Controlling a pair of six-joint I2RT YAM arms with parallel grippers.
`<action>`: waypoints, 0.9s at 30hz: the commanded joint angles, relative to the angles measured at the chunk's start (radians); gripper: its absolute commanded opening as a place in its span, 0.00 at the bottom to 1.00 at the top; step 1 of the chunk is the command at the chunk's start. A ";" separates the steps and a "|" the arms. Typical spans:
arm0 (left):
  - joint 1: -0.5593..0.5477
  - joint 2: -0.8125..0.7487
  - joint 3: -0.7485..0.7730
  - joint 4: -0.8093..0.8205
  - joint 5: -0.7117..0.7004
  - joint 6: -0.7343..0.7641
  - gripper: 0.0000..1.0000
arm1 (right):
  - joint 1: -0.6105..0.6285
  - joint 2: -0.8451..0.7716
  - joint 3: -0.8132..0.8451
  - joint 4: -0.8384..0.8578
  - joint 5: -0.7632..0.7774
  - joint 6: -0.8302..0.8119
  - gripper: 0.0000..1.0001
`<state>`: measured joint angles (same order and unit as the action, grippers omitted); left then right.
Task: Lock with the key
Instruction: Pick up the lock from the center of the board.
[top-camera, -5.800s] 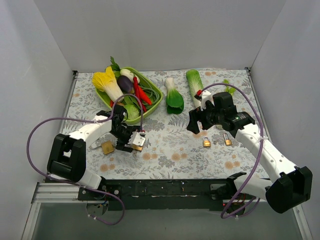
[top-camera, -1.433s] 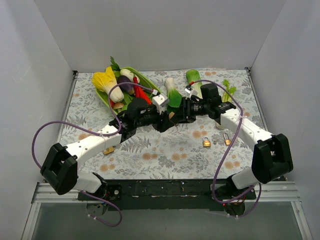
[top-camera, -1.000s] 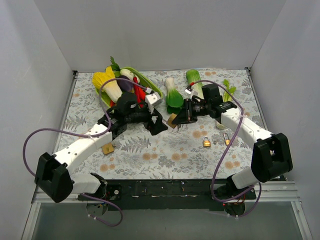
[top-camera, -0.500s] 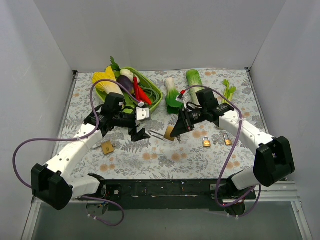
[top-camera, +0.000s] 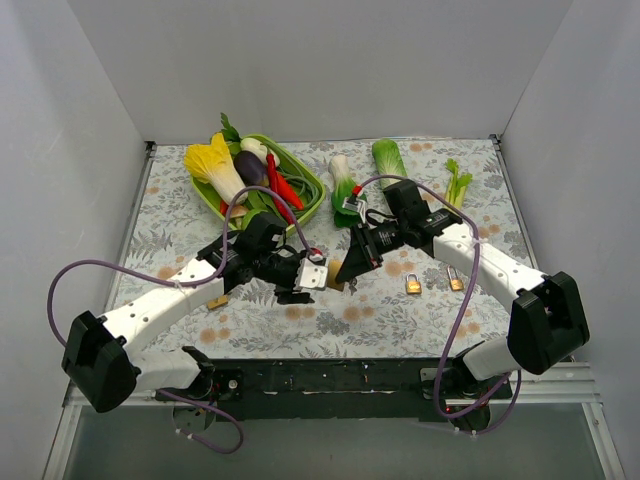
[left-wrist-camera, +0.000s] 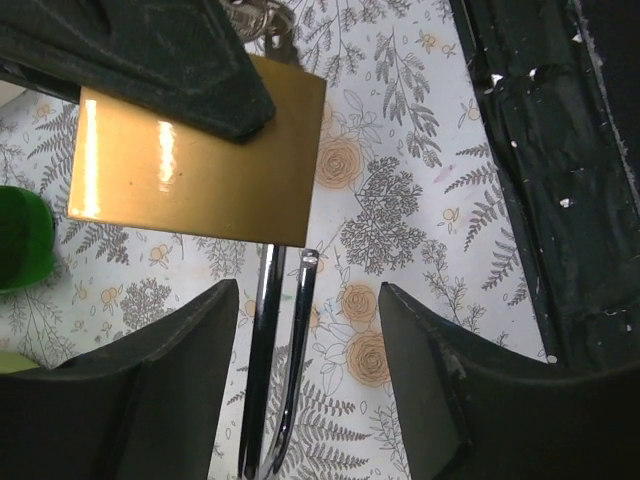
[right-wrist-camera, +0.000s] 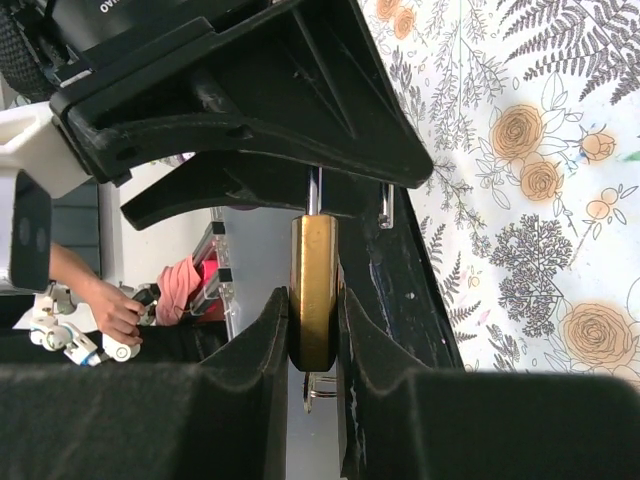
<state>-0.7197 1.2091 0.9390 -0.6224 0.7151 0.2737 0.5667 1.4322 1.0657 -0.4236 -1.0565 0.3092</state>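
A brass padlock (top-camera: 336, 284) hangs above the table's near middle, with my right gripper (top-camera: 350, 268) shut on its body. The right wrist view shows that body (right-wrist-camera: 314, 270) edge-on, pinched by both fingers of the right gripper (right-wrist-camera: 313, 296), and a key ring (right-wrist-camera: 312, 388) sticks out of its base. From the left wrist camera, the lock's flat face (left-wrist-camera: 195, 165) fills the upper left. Its steel shackle (left-wrist-camera: 262, 340) is sprung open and runs down between the fingers of my left gripper (left-wrist-camera: 307, 300). That gripper (top-camera: 308, 280) is open, with a gap on the right side of the shackle.
Two small padlocks (top-camera: 412, 285) (top-camera: 455, 280) lie right of centre, and another (top-camera: 215, 300) lies under the left arm. A green tray (top-camera: 312, 195) of vegetables stands at the back left. Bok choy (top-camera: 347, 195) and other greens (top-camera: 388, 160) lie at the back.
The right gripper has carried the padlock toward the near edge. The left gripper swung left, then came back onto the shackle, and its jaws narrowed.
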 joint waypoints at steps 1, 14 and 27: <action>-0.012 0.006 0.001 0.021 -0.062 0.027 0.54 | 0.010 -0.035 0.019 0.042 -0.082 0.021 0.01; -0.015 -0.022 -0.017 0.069 -0.059 -0.014 0.00 | 0.013 -0.039 -0.009 0.095 -0.097 0.082 0.23; -0.006 -0.026 0.018 0.056 -0.016 -0.157 0.00 | -0.114 -0.071 0.208 -0.194 0.165 -0.399 0.89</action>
<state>-0.7322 1.2118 0.9226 -0.6037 0.6373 0.1753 0.4576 1.4277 1.1690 -0.5018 -0.9649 0.1673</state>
